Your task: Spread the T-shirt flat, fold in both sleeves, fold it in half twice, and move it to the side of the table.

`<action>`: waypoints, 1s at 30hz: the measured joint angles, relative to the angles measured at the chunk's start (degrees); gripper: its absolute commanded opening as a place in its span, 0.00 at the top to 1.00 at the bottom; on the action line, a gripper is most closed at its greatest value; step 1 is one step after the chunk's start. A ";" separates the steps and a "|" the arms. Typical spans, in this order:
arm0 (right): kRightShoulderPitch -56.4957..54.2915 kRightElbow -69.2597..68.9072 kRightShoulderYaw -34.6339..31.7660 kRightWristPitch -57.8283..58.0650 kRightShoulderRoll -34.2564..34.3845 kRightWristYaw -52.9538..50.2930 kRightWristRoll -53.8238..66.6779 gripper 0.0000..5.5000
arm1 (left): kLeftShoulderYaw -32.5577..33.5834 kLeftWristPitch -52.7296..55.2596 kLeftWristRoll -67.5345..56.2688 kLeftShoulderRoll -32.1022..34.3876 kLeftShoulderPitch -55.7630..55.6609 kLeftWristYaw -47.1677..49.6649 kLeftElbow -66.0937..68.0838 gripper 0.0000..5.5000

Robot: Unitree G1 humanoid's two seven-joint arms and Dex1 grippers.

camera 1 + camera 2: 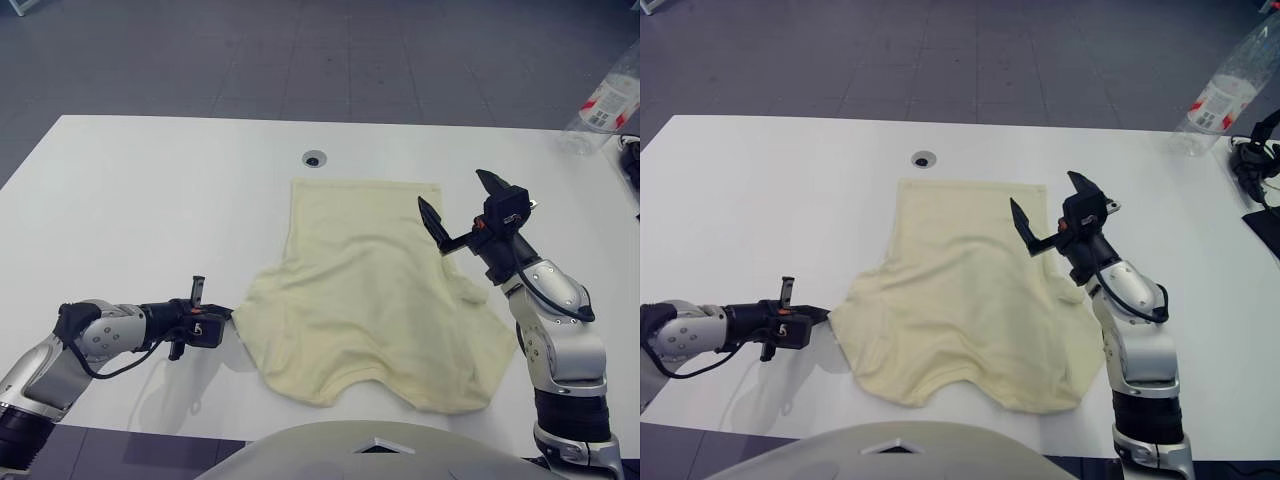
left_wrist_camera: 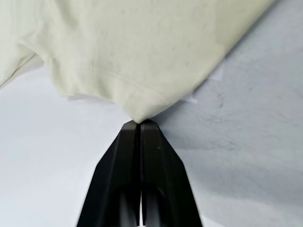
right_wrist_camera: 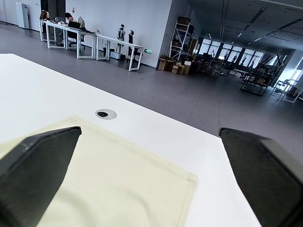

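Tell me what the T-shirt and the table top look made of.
T-shirt: soft knit fabric, probably cotton, matte cream; it drapes in wrinkles and has a stitched hem. Table top: smooth hard white surface, perhaps laminate, with a slight sheen; exact material unclear.

Arms: silver-grey rounded shells with black joints. On the left arm, a black looped cable hangs under the forearm. On the right arm, a black shell cable and a small orange part at the wrist. The left gripper and right gripper are matte black; the fingers are flat wedges tapering to points.
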 measured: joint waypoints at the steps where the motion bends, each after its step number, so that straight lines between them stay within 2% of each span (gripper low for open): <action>1: 0.00 0.01 0.03 0.00 0.01 -0.01 -0.01 0.02 | 0.00 0.04 -0.72 0.00 -0.26 -0.81 -0.01 1.00; 12: -0.60 0.73 0.38 -0.07 0.61 -0.50 -0.59 0.02 | 2.39 3.03 -11.82 -0.10 -3.06 -4.78 -6.71 1.00; 22: -0.85 1.04 1.28 -0.20 1.61 -0.71 -0.78 0.02 | 2.39 4.72 -12.49 -0.32 -4.46 -5.48 -8.33 1.00; 30: -0.87 1.03 1.26 -0.23 1.62 -0.77 -0.79 0.02 | 3.17 4.68 -8.83 1.06 -2.78 -6.10 -5.15 0.76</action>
